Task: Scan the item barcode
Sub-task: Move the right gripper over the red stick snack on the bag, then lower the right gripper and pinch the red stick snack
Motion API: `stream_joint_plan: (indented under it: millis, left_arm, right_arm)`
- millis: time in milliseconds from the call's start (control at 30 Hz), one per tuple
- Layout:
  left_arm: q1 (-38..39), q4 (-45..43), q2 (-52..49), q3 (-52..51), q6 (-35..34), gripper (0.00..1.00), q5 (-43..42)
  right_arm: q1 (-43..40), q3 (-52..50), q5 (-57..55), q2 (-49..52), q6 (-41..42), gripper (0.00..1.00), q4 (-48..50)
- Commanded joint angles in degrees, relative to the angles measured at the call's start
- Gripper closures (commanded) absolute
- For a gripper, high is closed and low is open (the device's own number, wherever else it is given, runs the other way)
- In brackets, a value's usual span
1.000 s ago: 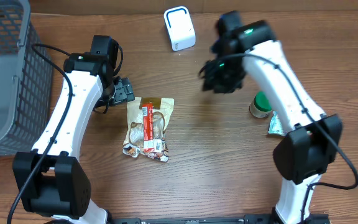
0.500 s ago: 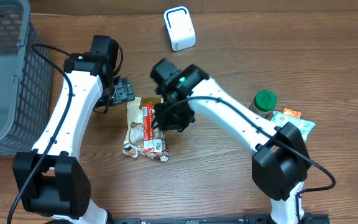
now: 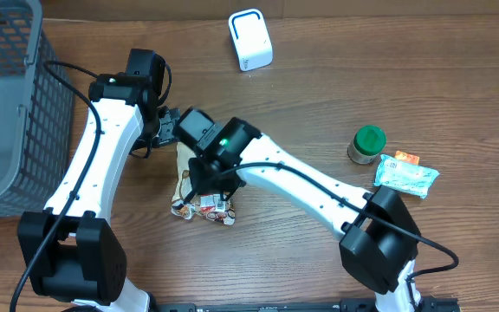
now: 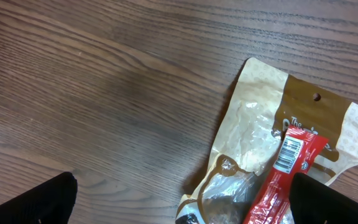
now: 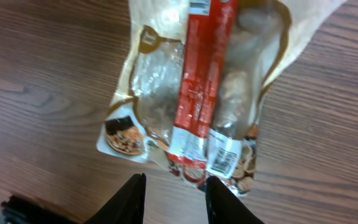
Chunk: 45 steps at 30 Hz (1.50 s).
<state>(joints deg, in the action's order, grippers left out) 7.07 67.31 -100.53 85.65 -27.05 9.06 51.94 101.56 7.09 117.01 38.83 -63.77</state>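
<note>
The right arm [image 3: 301, 180] stretches from the near right edge across the wooden bench [image 3: 319, 87] to the middle. Its claw [image 3: 208, 184] hangs directly over a tan snack pouch [image 3: 184, 184] and covers most of it; it does not touch the pouch. The left claw [image 3: 173, 128] sits just beside the pouch's far left corner. A white boxy scanner [image 3: 249, 39] stands near the far edge. Off to the right, a green-lidded jar [image 3: 368, 143] sits just beside a small teal packet [image 3: 407, 172]. A grey mesh basket [image 3: 7, 95] fills the left side.
</note>
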Motion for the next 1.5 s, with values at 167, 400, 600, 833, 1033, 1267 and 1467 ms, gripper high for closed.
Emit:
stream_joint_plan:
  millis: [167, 400, 600, 833, 1033, 1267, 1467]
  left_arm:
    - [0.1, -0.1, -0.1, 0.8, 0.0, 0.0, 0.3]
    - [0.1, -0.1, -0.1, 0.8, 0.0, 0.0, 0.3]
    - [0.1, -0.1, -0.1, 0.8, 0.0, 0.0, 0.3]
    - [0.1, -0.1, -0.1, 0.8, 0.0, 0.01, 0.3]
    - [0.1, -0.1, -0.1, 0.8, 0.0, 0.0, 0.3]
    - [0.1, -0.1, -0.1, 0.8, 0.0, 0.0, 0.3]
    - [0.1, -0.1, -0.1, 0.8, 0.0, 0.0, 0.3]
  right_arm:
    - [0.1, -5.9, -3.0, -0.2, 6.2, 0.68, 5.6]
    - [0.1, -11.9, -3.0, -0.2, 5.9, 0.75, 14.1]
    - [0.1, -14.6, -3.0, -0.2, 6.2, 0.76, 17.2]
    - [0.1, -15.8, -3.0, -0.2, 6.2, 0.76, 18.6]
    - [0.1, -15.8, -3.2, -0.2, 6.2, 0.75, 18.9]
    - [0.1, -15.8, -3.2, 0.2, 6.2, 0.75, 18.9]
    - [0.2, -15.8, -3.6, 3.1, 6.2, 0.76, 18.6]
